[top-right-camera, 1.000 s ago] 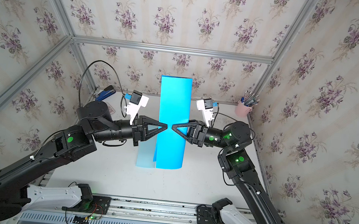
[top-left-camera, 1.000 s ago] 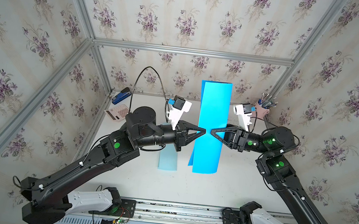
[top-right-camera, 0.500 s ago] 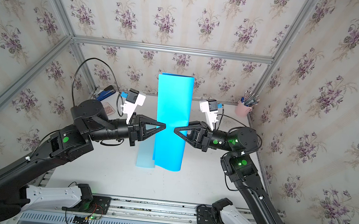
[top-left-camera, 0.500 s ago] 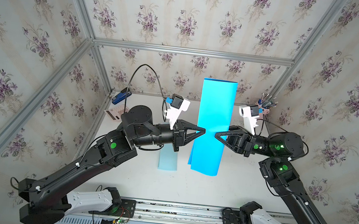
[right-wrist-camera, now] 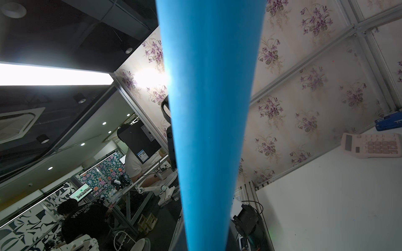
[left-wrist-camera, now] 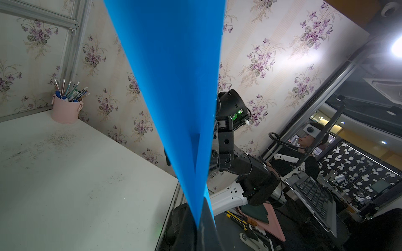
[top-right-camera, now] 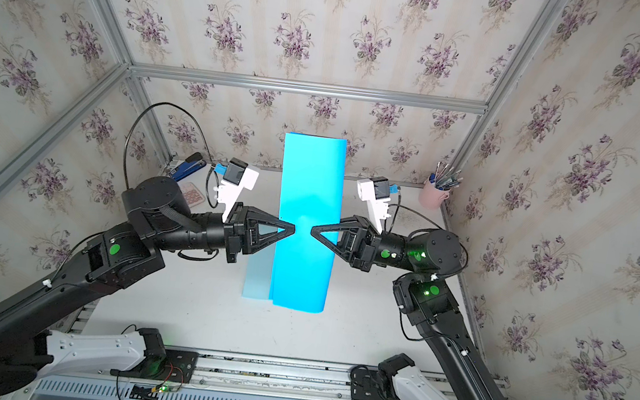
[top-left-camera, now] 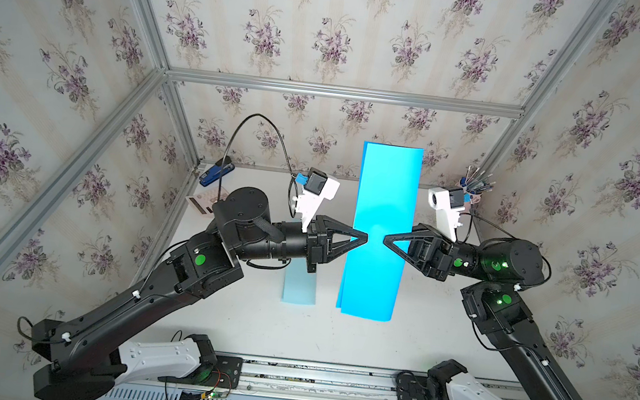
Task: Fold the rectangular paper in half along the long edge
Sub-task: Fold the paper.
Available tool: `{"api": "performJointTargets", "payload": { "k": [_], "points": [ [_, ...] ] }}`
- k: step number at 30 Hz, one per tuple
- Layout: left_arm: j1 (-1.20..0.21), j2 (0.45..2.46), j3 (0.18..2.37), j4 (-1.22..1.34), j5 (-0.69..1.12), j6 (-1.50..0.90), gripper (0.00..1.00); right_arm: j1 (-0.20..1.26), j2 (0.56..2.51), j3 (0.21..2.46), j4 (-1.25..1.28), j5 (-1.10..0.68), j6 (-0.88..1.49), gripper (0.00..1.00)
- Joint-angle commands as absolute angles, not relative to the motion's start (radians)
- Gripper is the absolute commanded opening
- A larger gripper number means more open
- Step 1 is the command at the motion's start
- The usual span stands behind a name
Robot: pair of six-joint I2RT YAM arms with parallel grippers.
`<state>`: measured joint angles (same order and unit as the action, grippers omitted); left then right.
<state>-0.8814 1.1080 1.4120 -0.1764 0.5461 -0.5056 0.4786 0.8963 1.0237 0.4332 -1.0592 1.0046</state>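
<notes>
Aloft, paper [top-left-camera: 385, 201] long axis front-back, tight in L tool [top-left-camera: 365, 238], R tool [top-left-camera: 385, 239] still closing.

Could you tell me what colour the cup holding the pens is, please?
The cup is pale pink, shown best in the left wrist view.

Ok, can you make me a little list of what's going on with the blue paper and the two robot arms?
paper: a long blue sheet, held up above the white table, between the two tools
left tool: shut on the middle of one long edge of the paper
right tool: at the opposite long edge, grip not clear
far side of table: pink pen cup, blue stapler, calculator
</notes>
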Motion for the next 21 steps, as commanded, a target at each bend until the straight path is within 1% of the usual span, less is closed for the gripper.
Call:
{"api": "performJointTargets", "payload": {
  "k": [1,5,8,10,11,13,16,21],
  "points": [
    [-0.881,1.109,1.425,-0.147,0.553,-0.507,0.00,0.479,0.891,1.034,0.441,-1.066,0.991,0.11],
    [-0.881,1.117,1.427,-0.144,0.558,-0.513,0.00,0.479,0.887,1.023,0.486,-1.053,1.019,0.10],
    [-0.881,1.120,1.425,-0.141,0.558,-0.521,0.09,0.479,0.887,1.010,0.521,-1.035,1.038,0.10],
    [-0.881,1.121,1.421,-0.136,0.560,-0.525,0.12,0.480,0.885,1.001,0.532,-1.023,1.047,0.10],
    [-0.881,1.122,1.420,-0.134,0.559,-0.527,0.15,0.480,0.886,0.998,0.536,-1.014,1.048,0.10],
    [-0.881,1.124,1.420,-0.129,0.564,-0.532,0.26,0.480,0.891,0.993,0.536,-1.010,1.051,0.10],
    [-0.881,1.129,1.420,-0.117,0.573,-0.540,0.28,0.481,0.894,0.982,0.545,-1.006,1.056,0.11],
    [-0.881,1.145,1.420,-0.104,0.587,-0.555,0.29,0.480,0.897,0.980,0.545,-1.010,1.055,0.11]
  ]
}}
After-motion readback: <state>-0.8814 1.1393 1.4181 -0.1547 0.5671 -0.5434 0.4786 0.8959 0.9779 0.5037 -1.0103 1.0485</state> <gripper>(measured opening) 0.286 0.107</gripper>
